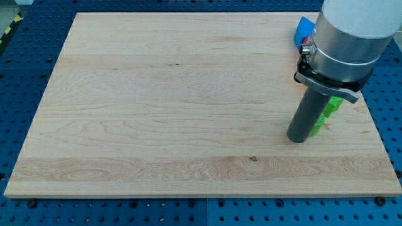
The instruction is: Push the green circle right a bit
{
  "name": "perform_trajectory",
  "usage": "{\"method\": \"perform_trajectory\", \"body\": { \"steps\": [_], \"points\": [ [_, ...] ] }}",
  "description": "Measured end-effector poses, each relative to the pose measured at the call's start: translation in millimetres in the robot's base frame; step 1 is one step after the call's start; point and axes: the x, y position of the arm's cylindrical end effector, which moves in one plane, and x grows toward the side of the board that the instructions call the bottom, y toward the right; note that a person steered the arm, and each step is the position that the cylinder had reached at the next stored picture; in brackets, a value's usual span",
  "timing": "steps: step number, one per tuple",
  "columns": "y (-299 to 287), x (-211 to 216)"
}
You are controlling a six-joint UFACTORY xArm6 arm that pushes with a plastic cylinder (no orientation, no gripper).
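A green block (328,113) sits near the board's right edge, mostly hidden behind my rod and the arm, so I cannot make out its shape. My tip (298,137) rests on the board at the green block's lower left, touching or almost touching it. A blue block (304,29) shows partly at the view's top right, half hidden behind the arm's silver body.
The wooden board (157,107) fills most of the view on a blue perforated table (389,94). The arm's silver body (348,31) covers the board's top right corner. The board's right edge runs close to the green block.
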Motion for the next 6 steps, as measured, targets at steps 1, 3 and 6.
{"method": "perform_trajectory", "body": {
  "steps": [1, 3, 6],
  "points": [
    [-9.7, -7.7],
    [-9.7, -32.6],
    [31.8, -26.0]
  ]
}}
